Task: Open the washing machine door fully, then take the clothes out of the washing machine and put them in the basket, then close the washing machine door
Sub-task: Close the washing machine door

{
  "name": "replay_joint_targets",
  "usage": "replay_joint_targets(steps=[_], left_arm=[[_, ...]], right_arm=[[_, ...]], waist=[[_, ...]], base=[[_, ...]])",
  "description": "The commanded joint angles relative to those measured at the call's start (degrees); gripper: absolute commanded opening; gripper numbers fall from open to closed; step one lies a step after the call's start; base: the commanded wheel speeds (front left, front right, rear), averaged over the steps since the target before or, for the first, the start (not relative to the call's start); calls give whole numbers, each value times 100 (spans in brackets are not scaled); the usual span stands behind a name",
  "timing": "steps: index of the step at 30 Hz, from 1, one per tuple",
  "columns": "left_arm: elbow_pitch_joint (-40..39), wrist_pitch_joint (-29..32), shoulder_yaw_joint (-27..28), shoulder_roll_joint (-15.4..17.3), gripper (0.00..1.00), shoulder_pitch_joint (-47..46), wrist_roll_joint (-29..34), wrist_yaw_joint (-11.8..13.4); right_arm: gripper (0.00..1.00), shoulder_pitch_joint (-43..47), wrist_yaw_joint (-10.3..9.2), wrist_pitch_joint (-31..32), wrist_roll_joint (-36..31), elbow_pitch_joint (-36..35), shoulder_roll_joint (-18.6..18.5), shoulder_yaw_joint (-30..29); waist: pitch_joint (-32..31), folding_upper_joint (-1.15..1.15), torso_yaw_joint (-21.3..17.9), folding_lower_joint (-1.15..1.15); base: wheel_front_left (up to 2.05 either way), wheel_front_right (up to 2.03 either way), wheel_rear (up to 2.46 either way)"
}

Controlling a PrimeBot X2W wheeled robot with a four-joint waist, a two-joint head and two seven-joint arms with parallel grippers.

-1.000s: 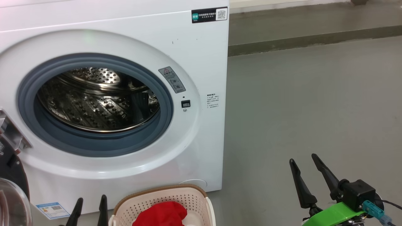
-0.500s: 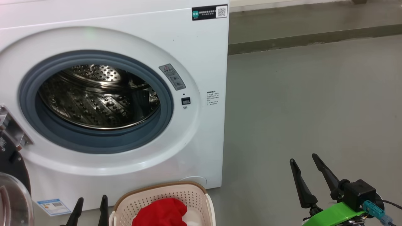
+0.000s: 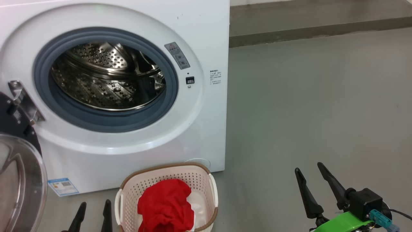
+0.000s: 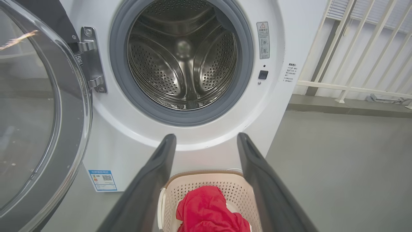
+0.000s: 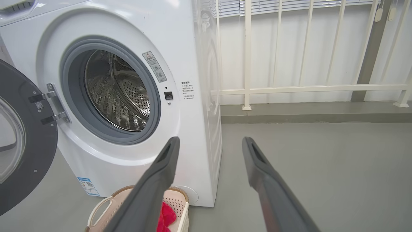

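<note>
My left gripper (image 3: 94, 206) hung spread and empty, low beside the basket (image 3: 154, 172). My right gripper (image 3: 308, 167) was parted too, holding nothing, over the grey floor (image 3: 305, 96) well apart. The red clothes (image 3: 165, 206) lay in the basket, just before the washing machine (image 3: 128, 161). Its door (image 3: 19, 180) stood swung wide left, showing the steel drum (image 3: 106, 77).

WM door (image 5: 35, 141) open, clothes (image 5: 166, 215) in basket (image 5: 179, 203)
</note>
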Motion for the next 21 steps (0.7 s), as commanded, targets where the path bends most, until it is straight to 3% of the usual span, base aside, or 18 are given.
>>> replay_joint_targets(steps=[1, 21], left_arm=[[-177, -70, 165, 41, 100, -98, -17, -3], [-324, -70, 240, 25, 100, -108, 24, 37]], right_arm=[[100, -135, 36, -37, 37, -141, -76, 115], [100, -197, 36, -37, 24, -107, -13, 180]], waist=[[5, 0, 6, 0], [37, 0, 162, 0]], base=[[-98, 98, 0], [-15, 15, 0]])
